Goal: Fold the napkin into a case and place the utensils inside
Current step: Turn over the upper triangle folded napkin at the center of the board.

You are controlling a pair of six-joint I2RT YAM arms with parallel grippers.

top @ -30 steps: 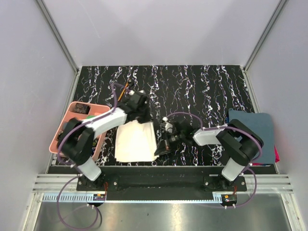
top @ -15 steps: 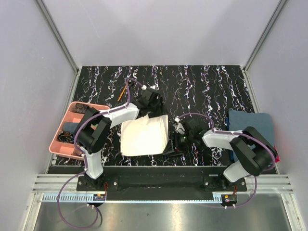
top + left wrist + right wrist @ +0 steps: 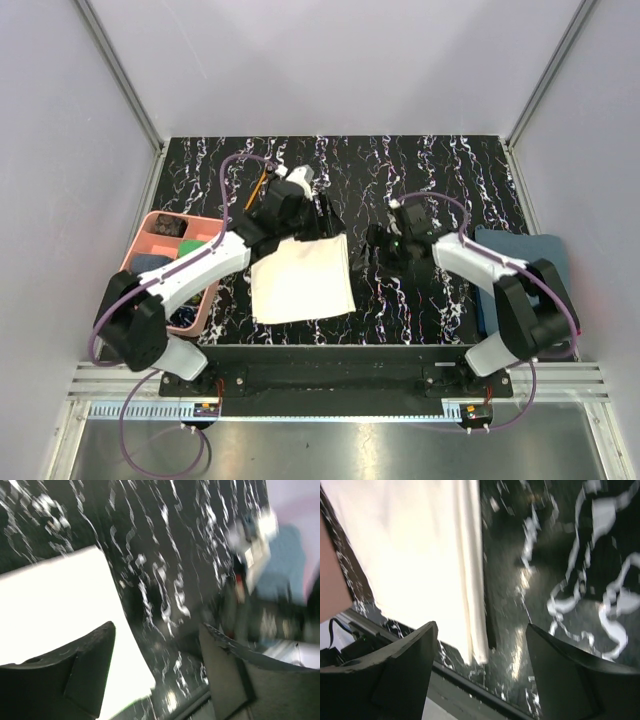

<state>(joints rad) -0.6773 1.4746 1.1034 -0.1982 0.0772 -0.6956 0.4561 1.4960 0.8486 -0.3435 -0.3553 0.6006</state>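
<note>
Lying flat on the worktop (image 3: 430,170) toward its front edge, the napkin (image 3: 300,285) sits between the two arms, slightly skewed and not yet a narrow strip. Over its far right corner the left fingers (image 3: 85,665) are spread and empty. The right fingers (image 3: 400,675), also spread and empty, hang just off its right edge, where a doubled layer shows. The left arm looks nearer. An orange-handled stick (image 3: 262,187) peeks out beyond that arm, but I cannot find the spoon. Both wrist views are blurred.
</note>
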